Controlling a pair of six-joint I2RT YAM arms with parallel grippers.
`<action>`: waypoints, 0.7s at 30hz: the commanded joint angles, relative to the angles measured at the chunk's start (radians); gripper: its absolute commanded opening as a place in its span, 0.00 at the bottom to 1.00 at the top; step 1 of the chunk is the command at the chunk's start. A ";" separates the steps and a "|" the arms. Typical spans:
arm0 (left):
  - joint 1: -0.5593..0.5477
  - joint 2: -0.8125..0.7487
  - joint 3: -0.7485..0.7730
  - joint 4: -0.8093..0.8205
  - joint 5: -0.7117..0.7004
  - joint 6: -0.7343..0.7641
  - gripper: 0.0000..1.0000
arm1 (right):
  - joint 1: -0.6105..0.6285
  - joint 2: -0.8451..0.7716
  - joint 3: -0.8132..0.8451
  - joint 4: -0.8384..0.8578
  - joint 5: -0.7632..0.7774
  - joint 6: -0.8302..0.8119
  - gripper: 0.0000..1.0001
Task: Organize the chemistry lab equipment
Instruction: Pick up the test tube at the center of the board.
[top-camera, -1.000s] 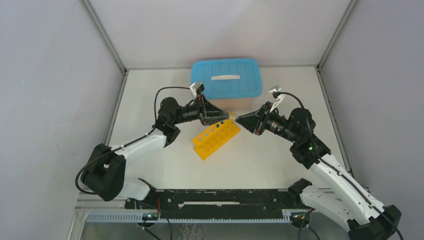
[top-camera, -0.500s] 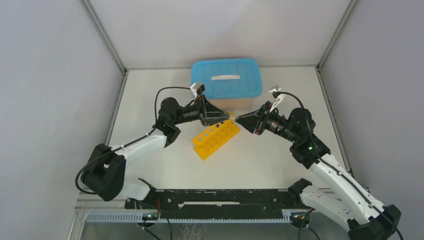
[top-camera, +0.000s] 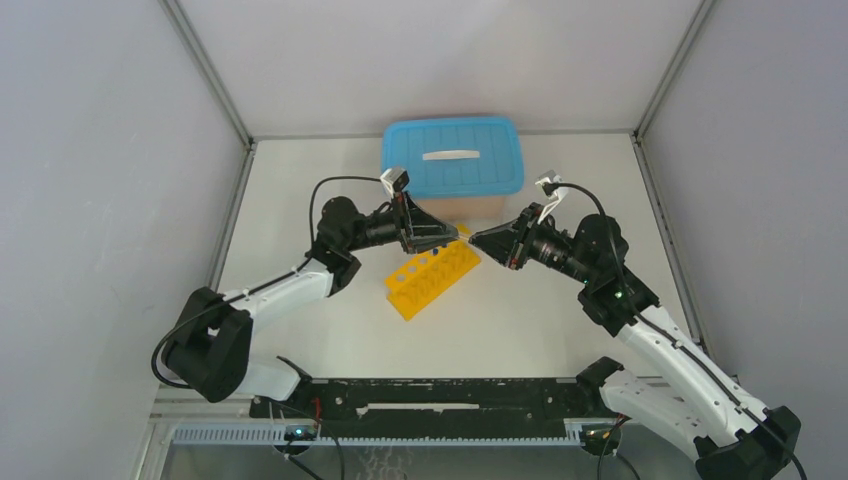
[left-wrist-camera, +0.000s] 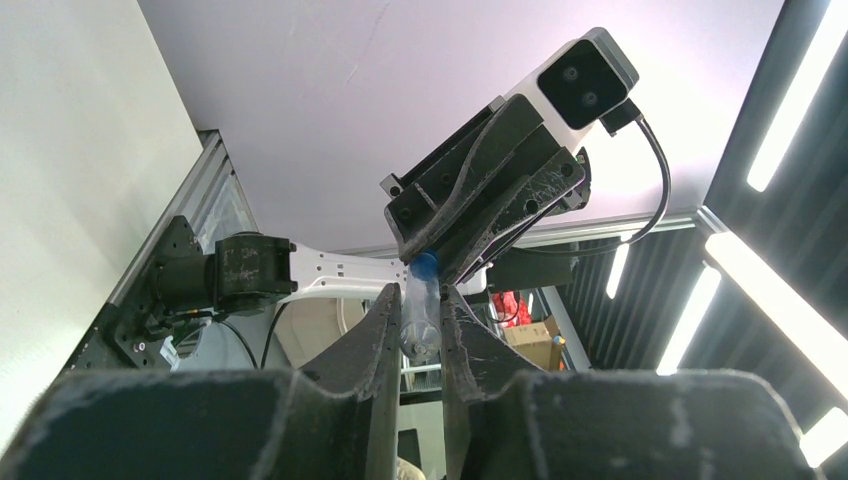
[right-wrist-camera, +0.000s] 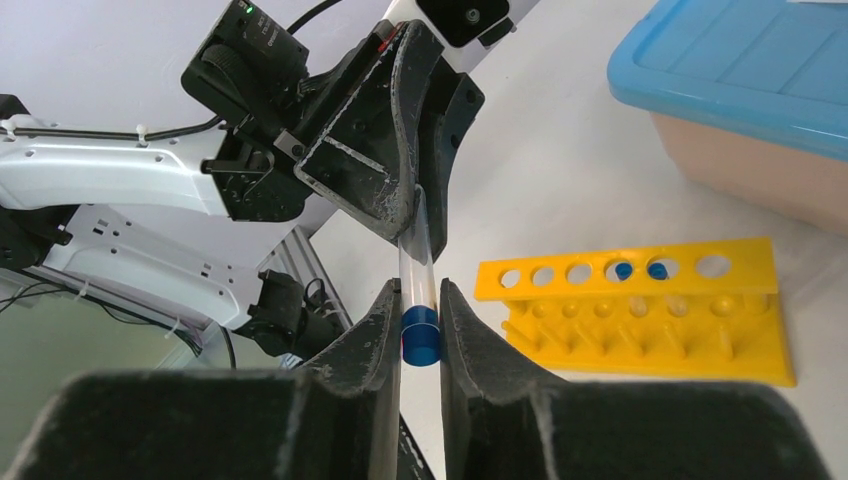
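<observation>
Above the yellow rack (top-camera: 432, 278), my left tool (left-wrist-camera: 420, 312) and right tool (right-wrist-camera: 418, 302) both clamp one tube (right-wrist-camera: 415, 250); uneven pulling might drop it.

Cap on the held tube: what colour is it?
The tube has a blue cap; the right wrist view shows it best.

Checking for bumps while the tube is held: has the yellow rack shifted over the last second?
No. The yellow rack keeps its spot and angle in front of the blue-lidded box.
</observation>
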 joint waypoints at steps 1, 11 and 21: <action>-0.006 -0.003 -0.009 0.044 -0.001 -0.003 0.13 | -0.004 0.002 0.016 0.025 0.004 -0.001 0.15; -0.004 -0.002 -0.017 0.044 -0.010 -0.008 0.48 | -0.004 0.006 0.032 0.014 0.015 -0.001 0.14; 0.016 -0.006 -0.014 0.011 -0.023 0.018 0.57 | -0.006 0.000 0.078 -0.082 0.043 -0.024 0.14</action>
